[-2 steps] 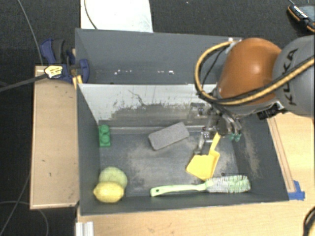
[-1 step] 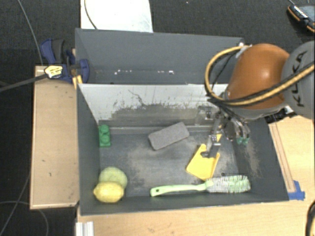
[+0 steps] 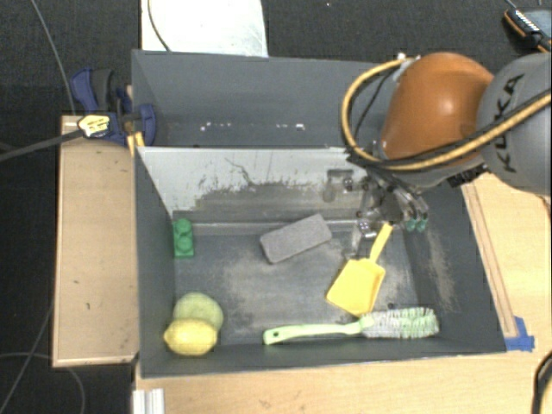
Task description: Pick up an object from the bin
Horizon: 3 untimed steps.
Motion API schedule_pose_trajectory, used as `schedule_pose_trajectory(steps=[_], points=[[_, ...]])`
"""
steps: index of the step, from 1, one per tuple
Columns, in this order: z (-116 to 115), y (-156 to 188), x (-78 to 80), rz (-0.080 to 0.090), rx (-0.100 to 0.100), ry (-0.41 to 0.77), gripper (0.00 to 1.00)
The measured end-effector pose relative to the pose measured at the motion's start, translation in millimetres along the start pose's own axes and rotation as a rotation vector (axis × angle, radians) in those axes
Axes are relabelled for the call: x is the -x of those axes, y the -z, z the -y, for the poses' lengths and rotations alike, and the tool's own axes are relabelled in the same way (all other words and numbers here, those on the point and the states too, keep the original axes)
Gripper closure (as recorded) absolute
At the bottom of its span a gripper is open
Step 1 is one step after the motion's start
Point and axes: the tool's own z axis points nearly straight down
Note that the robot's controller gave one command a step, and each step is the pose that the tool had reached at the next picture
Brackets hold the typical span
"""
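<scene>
Shadowing the gripper (image 3: pixel 377 224), the orange cover (image 3: pixel 435 102) leaves unclear whether it grasps the yellow scoop (image 3: pixel 355 287).

Grey arm (image 3: pixel 517 119) marked KUKA; orange domed wrist cover (image 3: pixel 435 102); yellow and black cables (image 3: pixel 362 102) looped around it.

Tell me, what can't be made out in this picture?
Camera view:
Yellow scoop: its handle's top end runs under the gripper; whether it is gripped cannot be told.
Small green thing beside the gripper: half hidden by the arm, too small to name.
Far right corner of the bin: covered by the orange cover.
</scene>
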Motion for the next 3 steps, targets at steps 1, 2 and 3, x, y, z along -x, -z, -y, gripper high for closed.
schedule_pose_trajectory(steps=[1,2,3], points=[[92.0,-52.2,-42.6,-0.014,-0.005,-0.158,0.0],[-22.6,-45.5,-21.9,0.005,0.003,-0.036,0.0],[-20.0,-63.8,-34.5,0.018,0.007,-0.016,0.0]])
